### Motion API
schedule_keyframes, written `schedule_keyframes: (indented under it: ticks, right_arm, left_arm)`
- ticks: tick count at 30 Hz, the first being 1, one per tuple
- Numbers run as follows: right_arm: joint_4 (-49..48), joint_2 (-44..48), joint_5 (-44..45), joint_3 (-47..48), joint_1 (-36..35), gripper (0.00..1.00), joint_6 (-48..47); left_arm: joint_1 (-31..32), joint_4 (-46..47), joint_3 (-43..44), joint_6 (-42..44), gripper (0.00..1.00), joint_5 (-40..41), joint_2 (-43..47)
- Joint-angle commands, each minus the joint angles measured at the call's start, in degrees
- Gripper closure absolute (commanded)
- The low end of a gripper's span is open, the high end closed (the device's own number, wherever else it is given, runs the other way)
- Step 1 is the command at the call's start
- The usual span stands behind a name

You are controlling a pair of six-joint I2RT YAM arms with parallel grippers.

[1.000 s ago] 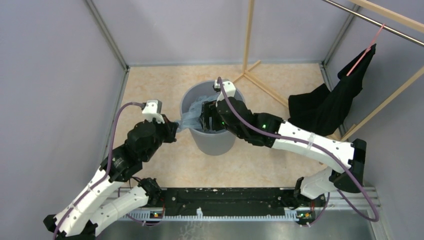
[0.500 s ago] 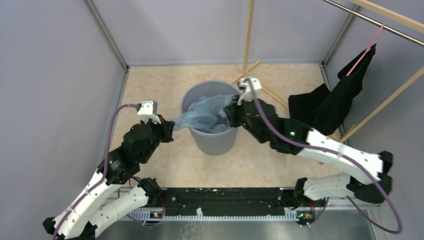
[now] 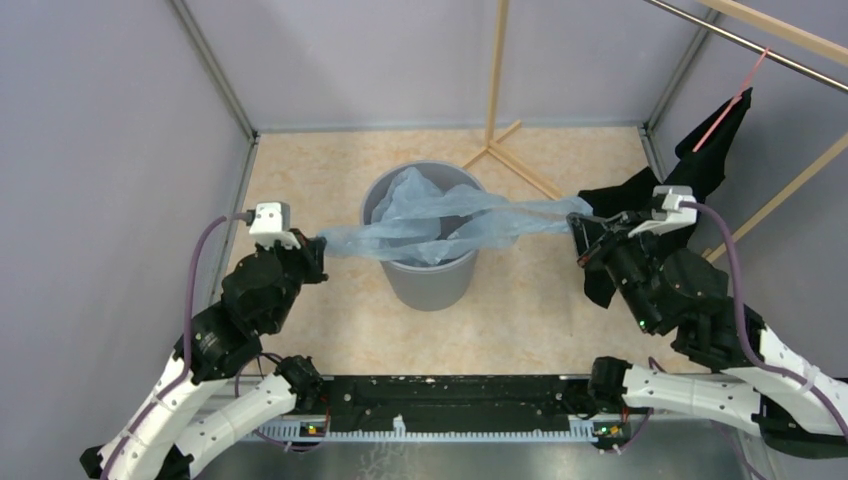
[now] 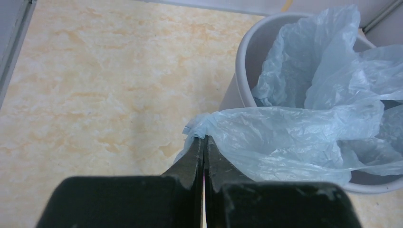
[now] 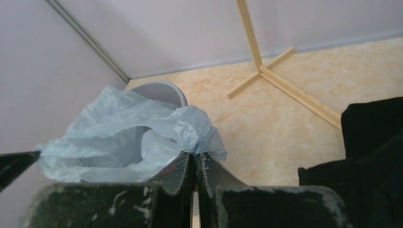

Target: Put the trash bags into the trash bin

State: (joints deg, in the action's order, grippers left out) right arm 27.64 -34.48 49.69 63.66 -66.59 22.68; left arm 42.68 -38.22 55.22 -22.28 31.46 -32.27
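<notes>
the table [image 3: 300,170] under me is a pale beige board with a marbled look. the grey trash bin [image 3: 430,285] stands upright on it about mid-table. just to the far right of the bin, the splayed wooden feet [image 3: 520,165] of a stand rest on it. at the right a black cloth [image 3: 712,150] hangs down to it. the black rail [image 3: 450,400] carrying my arms runs along the near edge.

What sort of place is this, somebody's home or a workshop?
Most likely a robot test cell in a lab: left arm and right arm bolted to a black rail, plain grey walls boxing in the tabletop, and staged props, a trash bin and wooden rack.
</notes>
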Motion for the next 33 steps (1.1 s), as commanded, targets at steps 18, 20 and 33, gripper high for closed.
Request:
schedule_keyframes:
  ticks: [18,20,33]
  right_arm:
    - [11.1,-2.1,3.5,-14.3,-0.2,0.93,12.5]
    - [12.9,-2.3,6.4,-14.9,-0.2,0.93,16.9]
    - [2.2,-1.0,1.8,-24.2,-0.2,0.81,14.6]
  left_arm:
    - [0.0,-10.0,-1.0,-5.0,1.00,-4.4,3.2]
    - [0.1,-12.0,-1.4,-7.8,1.00,-3.1,2.6]
    - [0.2,-14.3,-6.2,-23.8,1.00,-2.7,6.9]
